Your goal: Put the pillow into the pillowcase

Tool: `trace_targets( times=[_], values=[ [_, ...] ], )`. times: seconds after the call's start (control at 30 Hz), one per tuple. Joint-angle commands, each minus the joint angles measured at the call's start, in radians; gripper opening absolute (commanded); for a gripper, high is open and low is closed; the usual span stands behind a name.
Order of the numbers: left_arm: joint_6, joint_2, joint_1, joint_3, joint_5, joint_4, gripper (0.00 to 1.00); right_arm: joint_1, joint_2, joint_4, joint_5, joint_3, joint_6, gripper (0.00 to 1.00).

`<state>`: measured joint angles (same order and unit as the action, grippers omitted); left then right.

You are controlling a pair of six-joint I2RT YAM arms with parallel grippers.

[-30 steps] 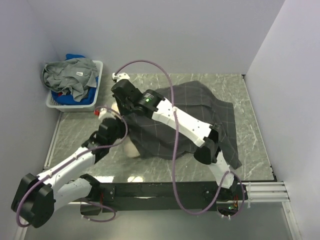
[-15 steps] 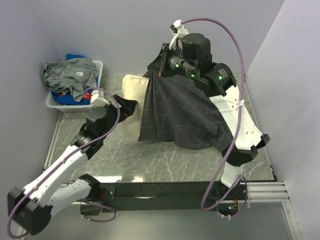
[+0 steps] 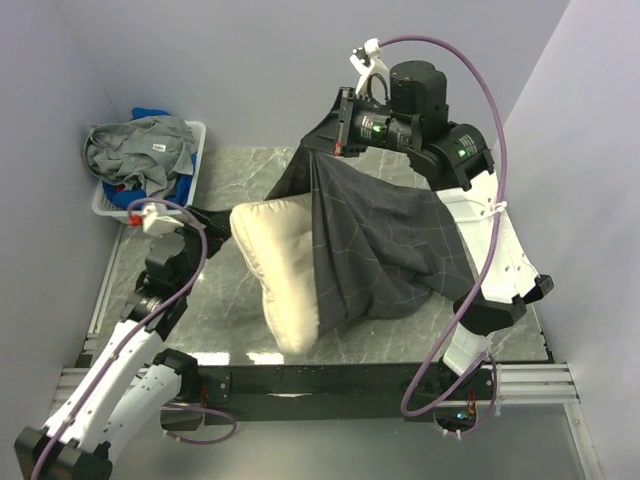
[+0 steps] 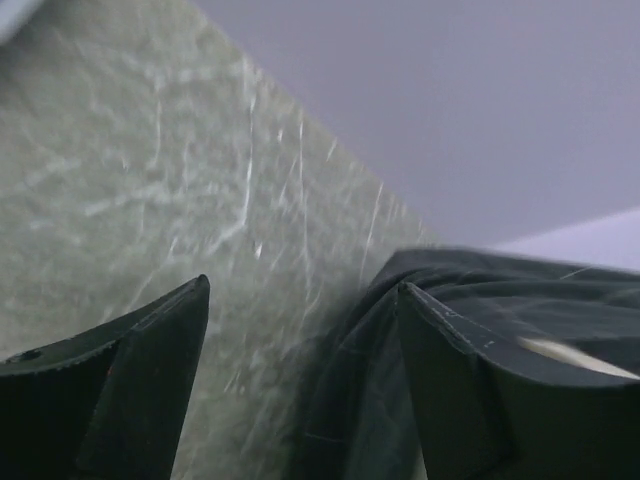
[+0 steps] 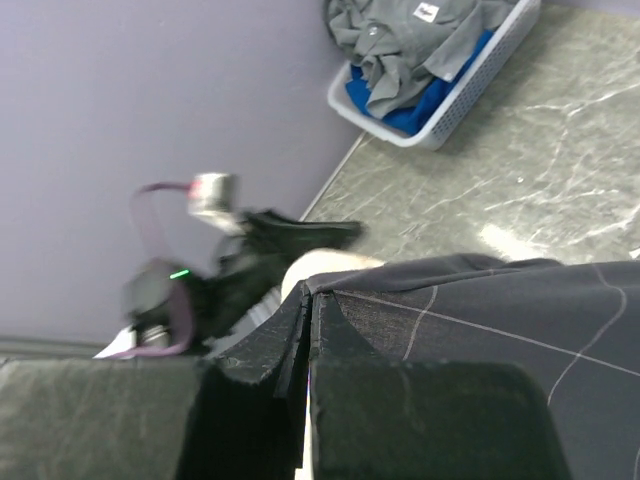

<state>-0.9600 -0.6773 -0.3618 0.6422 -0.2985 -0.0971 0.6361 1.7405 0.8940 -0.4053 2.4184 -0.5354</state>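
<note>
My right gripper (image 3: 338, 135) is raised high at the back and shut on the edge of the dark grid-patterned pillowcase (image 3: 385, 240), which hangs from it down to the table. The cream pillow (image 3: 272, 262) sticks out of the case on the left, its right part covered by the cloth. My left gripper (image 3: 215, 220) is open just left of the pillow, holding nothing. In the left wrist view the open gripper (image 4: 302, 285) frames bare table and pillowcase (image 4: 350, 400) folds. In the right wrist view the gripper (image 5: 310, 300) pinches the pillowcase (image 5: 480, 300) hem.
A white basket (image 3: 201, 140) heaped with grey and blue clothes stands at the back left corner, also in the right wrist view as the basket (image 5: 470, 75). Walls close in the grey marble table (image 3: 200, 300) on the left, back and right.
The right arm rose from low over the table, lifting the pillowcase. The left gripper opened and drew back to the left. The pillow now tilts, partly under the hanging case.
</note>
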Motion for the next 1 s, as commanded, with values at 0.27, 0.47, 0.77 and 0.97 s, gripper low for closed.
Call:
trace_targets(
  times=[0.27,0.47,0.77,0.97],
  values=[
    [-0.118,-0.044,0.024,-0.228,0.648,0.581,0.79,-0.136,-0.111,-0.113,-0.256,-0.002,-0.064,0.00],
    [-0.103,-0.136,-0.095,-0.268,0.728,0.770,0.84,-0.170,-0.095,-0.106,-0.319,0.027,-0.089,0.00],
    [-0.032,-0.468,-0.339,-0.101,0.573,0.761,0.76,-0.185,-0.102,-0.130,-0.325,-0.048,-0.107,0.00],
    [-0.106,-0.679,-0.393,0.008,0.553,0.870,0.41,-0.185,-0.098,-0.101,-0.314,-0.018,-0.097,0.00]
  ],
)
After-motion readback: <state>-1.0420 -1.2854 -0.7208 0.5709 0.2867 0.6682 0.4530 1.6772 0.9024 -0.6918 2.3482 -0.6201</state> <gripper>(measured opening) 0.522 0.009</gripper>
